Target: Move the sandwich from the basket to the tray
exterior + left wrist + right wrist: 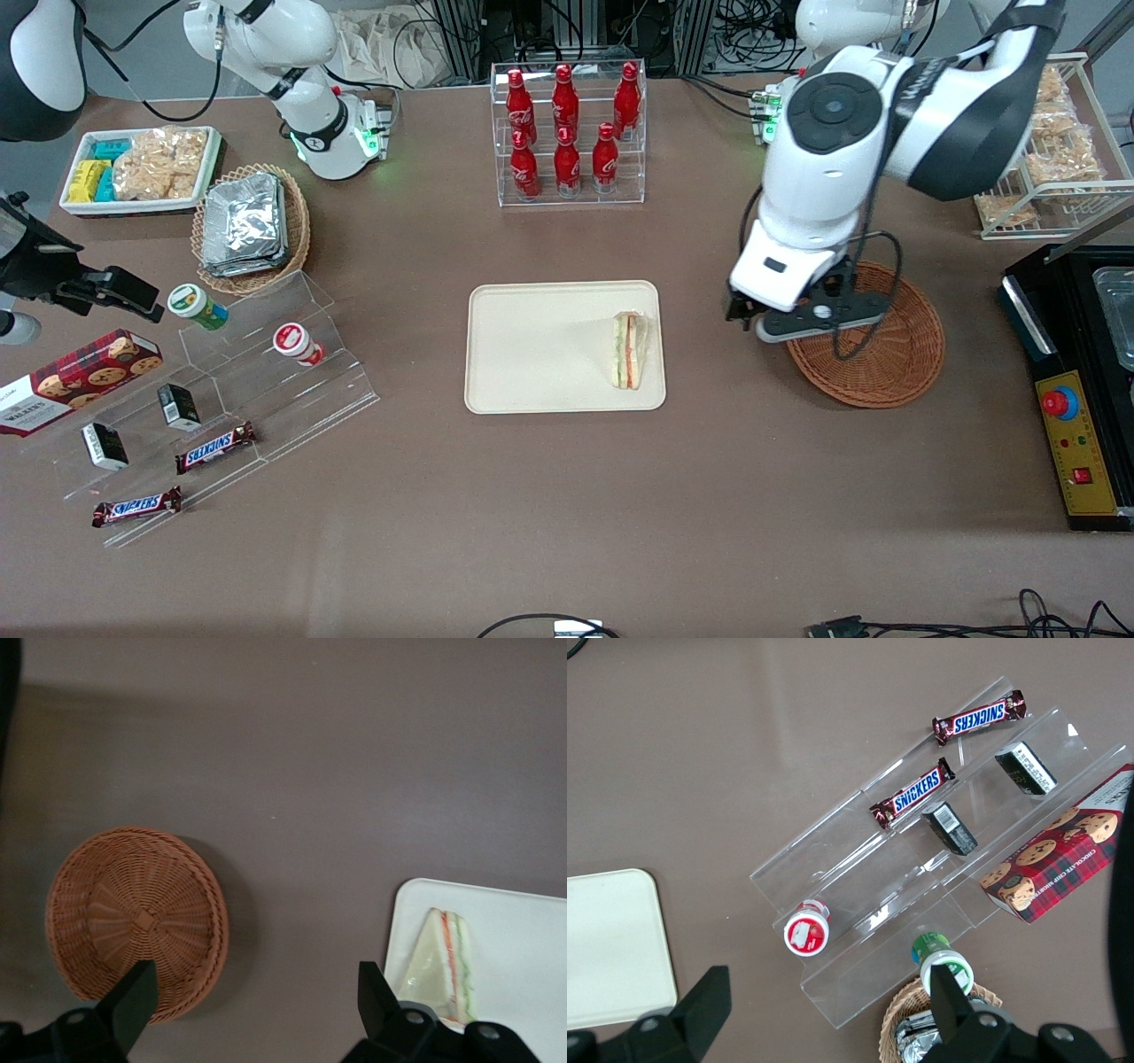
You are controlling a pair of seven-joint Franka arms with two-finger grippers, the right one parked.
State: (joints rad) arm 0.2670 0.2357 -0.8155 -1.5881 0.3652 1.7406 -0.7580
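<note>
The sandwich [629, 350] lies on the beige tray [540, 354], at the tray's edge toward the working arm's end; its green and orange-red layers show. It also shows in the left wrist view [447, 961] on the tray [523, 939]. The reddish-brown basket [886, 363] is empty; it also shows in the left wrist view [133, 912]. My left gripper [749, 317] hangs above bare table between tray and basket, at the basket's rim. In the left wrist view the gripper [255, 979] is open and empty, with its fingers wide apart.
A clear rack of red bottles [567, 133] stands farther from the front camera than the tray. A stepped acrylic display [221, 390] with snacks and a tan basket of foil packets [251, 226] lie toward the parked arm's end. A black control box [1072, 425] stands beside the basket.
</note>
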